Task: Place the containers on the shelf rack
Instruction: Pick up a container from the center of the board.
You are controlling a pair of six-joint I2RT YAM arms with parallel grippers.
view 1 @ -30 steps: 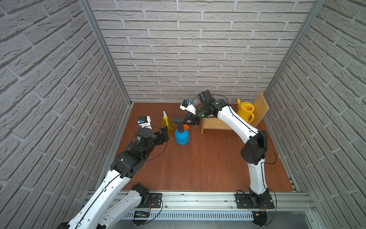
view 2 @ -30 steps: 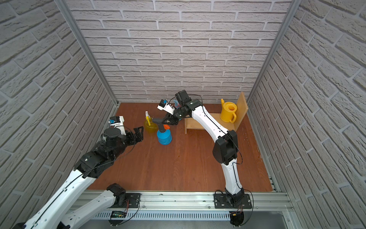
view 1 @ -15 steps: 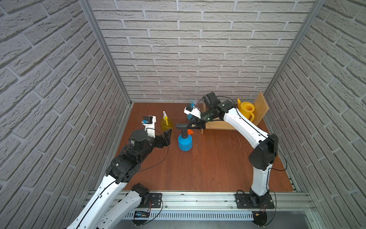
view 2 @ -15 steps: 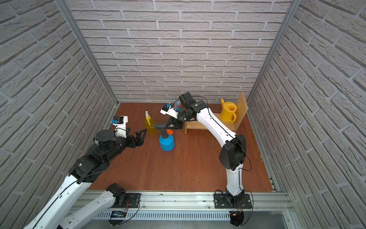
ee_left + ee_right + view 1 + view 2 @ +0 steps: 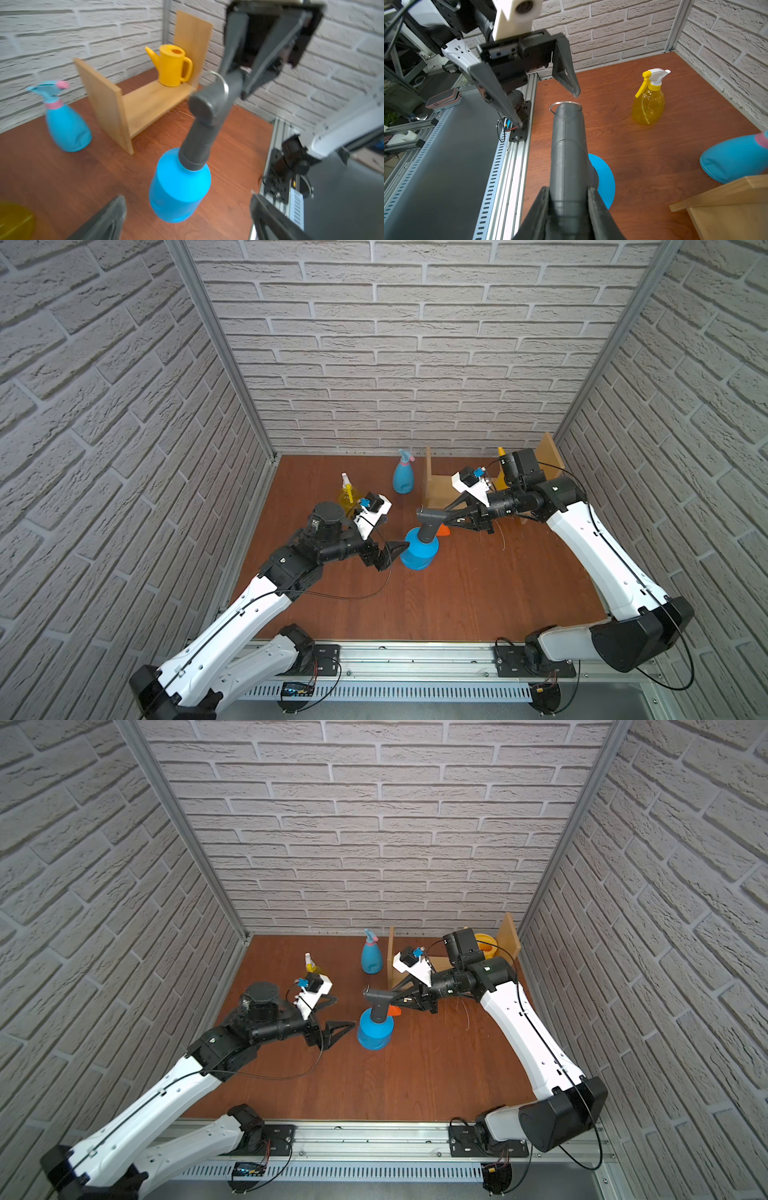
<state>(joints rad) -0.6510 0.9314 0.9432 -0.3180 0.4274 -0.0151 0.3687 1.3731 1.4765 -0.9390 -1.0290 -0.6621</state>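
A reddish-brown wooden tabletop is enclosed by brick-patterned walls. The shelf rack is set directly on it at the far right corner. The light-blue spray bottle is stood just beside the rack's near board, and the yellow spray bottle nearer the left wall. The yellow watering can is carried upright on the rack's horizontal board. The blue pressure sprayer is seen tilted at mid-table; its base is lifted clear of the wood.

The right tool now holds the blue pressure sprayer farther from the yellow spray bottle, nearer the middle of the desk than before. The left tool, jaws wide, now sits just beside its body.
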